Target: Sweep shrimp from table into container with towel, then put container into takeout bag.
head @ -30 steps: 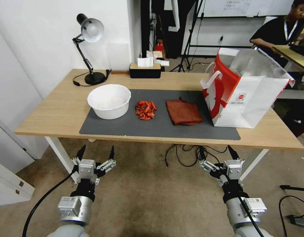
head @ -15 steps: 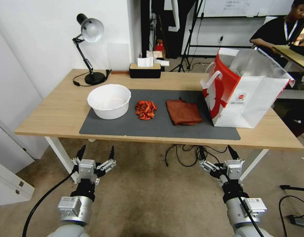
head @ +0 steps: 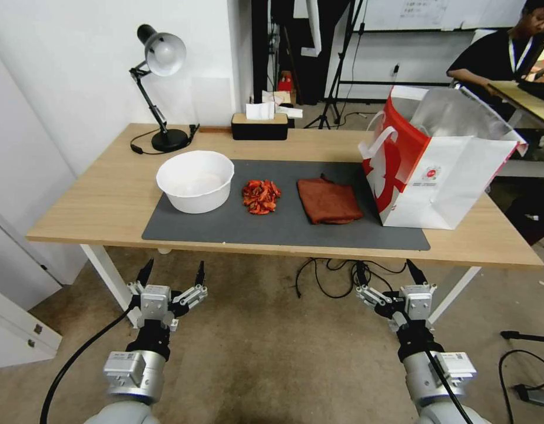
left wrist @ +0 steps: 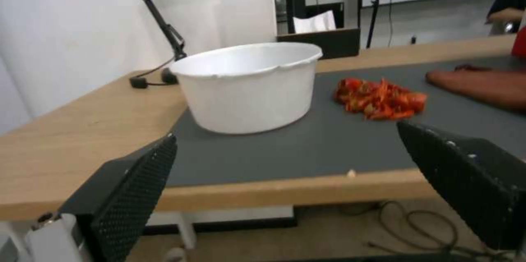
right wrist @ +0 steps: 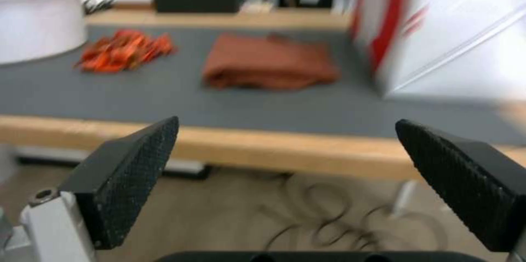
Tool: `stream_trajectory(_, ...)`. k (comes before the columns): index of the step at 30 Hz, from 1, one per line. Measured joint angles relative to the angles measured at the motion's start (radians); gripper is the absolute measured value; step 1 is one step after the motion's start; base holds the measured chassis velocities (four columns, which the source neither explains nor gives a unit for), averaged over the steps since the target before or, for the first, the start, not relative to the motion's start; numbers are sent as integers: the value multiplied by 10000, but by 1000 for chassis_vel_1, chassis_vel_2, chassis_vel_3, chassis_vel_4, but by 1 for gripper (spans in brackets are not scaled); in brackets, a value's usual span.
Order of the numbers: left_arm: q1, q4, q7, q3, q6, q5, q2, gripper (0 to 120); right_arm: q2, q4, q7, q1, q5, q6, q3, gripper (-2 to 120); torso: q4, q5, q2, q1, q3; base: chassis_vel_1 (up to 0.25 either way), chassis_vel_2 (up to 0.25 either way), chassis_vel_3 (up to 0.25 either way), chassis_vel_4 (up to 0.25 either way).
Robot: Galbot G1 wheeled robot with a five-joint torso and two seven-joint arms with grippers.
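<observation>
Towel [head: 329, 201] lies flat on the bench [head: 95, 200] mat, ahead and slightly inboard of the right pincer [head: 385, 275], which hangs released below the edge; left pincer [head: 172, 272], also released, sits farther off.

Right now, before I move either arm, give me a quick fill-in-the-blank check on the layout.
1. The shrimp lie between the container and the ____.
2. The takeout bag stands at the table's ____ end.
3. Both the left pincer and right pincer are ____, below the table edge.

Missing words: towel; right; open
</observation>
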State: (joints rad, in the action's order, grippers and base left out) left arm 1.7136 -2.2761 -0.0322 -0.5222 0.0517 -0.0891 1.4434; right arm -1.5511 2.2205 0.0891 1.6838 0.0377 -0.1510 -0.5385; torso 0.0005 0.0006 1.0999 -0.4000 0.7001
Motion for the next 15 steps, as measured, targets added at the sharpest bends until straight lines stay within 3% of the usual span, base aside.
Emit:
stream_trajectory(1,0,0,0,0,0,0,0,100,0,0,0,0,0,0,0,100,0,0,0,0,0,0,0,0,0)
stream_trajectory(4,-1082,302,-425,366,685,-1145,-711,100,-84,-65,-53,-169,243,-54,-159,100,-8,-8,0,-3,1,0,0,0,0)
stream_trajectory(5,-1082,302,-425,366,685,-1145,-711,100,-84,-65,-53,-169,243,-54,-159,100,-8,-8,0,-3,1,0,0,0,0)
stream_trajectory(8,-2179,607,-852,731,1371,-2306,-1438,100,-71,59,-150,-204,307,152,-331,100,-6,-7,0,-2,0,0,0,0,0)
stream_trajectory(9,-2179,607,-852,731,1371,-2306,-1438,100,-71,59,-150,-204,307,152,-331,100,-6,-7,0,-2,0,0,0,0,0)
stream_trajectory(11,-2820,783,-1097,931,1756,-2996,-1864,100,-59,131,-216,-214,340,265,-364,100,-12,-8,0,-3,0,0,0,0,0)
stream_trajectory(15,-2928,826,-1147,1016,1812,-3326,-2045,100,-54,170,-248,-226,351,401,-395,100,-4,-7,0,-3,0,0,0,0,0)
